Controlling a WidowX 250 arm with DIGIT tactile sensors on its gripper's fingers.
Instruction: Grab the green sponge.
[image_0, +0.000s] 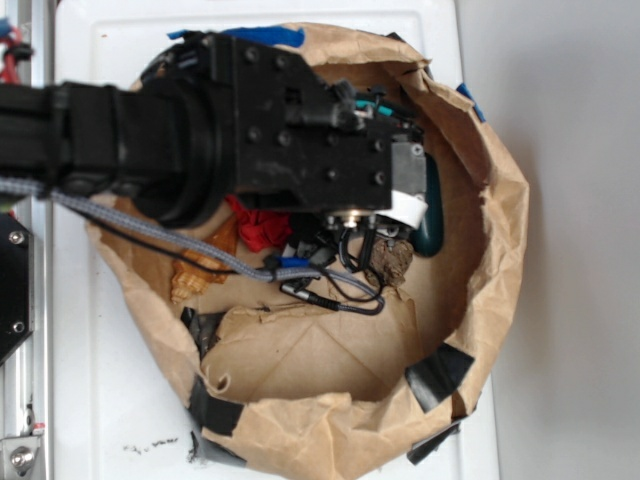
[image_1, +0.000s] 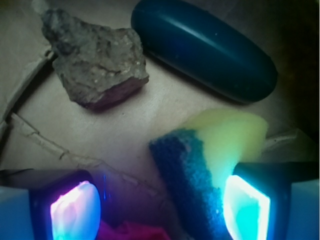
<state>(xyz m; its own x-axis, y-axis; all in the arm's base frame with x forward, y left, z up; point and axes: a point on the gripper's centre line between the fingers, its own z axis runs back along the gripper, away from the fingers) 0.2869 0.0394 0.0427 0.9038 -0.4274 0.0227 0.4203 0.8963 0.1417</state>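
White counter (image_0: 100, 400) fills the exterior view, with a grey surface beyond its right edge. On the counter sits one crumpled brown paper bag (image_0: 500, 240), rolled down into a shallow nest and patched with several strips of black tape (image_0: 438, 372) near the bottom edge of the counter and blue tape (image_0: 275, 36) near the top edge.

One black robot arm (image_0: 150, 140) reaches in from the left edge of the counter, its cables (image_0: 200, 250) trailing across the nest. Inside the bag lie one red crumpled thing (image_0: 258, 228), one brownish-orange thing (image_0: 195, 275), one grey rock (image_1: 97, 62) and one glossy dark green capsule (image_1: 205, 50), the last toward the right edge of the counter.

In the wrist view, the gripper (image_1: 160, 207) hangs low over the bag floor with its two fingers wide apart. One green sponge (image_1: 207, 155) lies between them, nearer the right-hand finger in this view and touching or just in front of its lit pad (image_1: 245, 207); the other pad stands well apart from it. The sponge is tilted, showing its dark scouring face and its yellow foam body. The jaws are spread and not closed on it. The rock and the capsule lie beyond the sponge, apart from it but right against each other.
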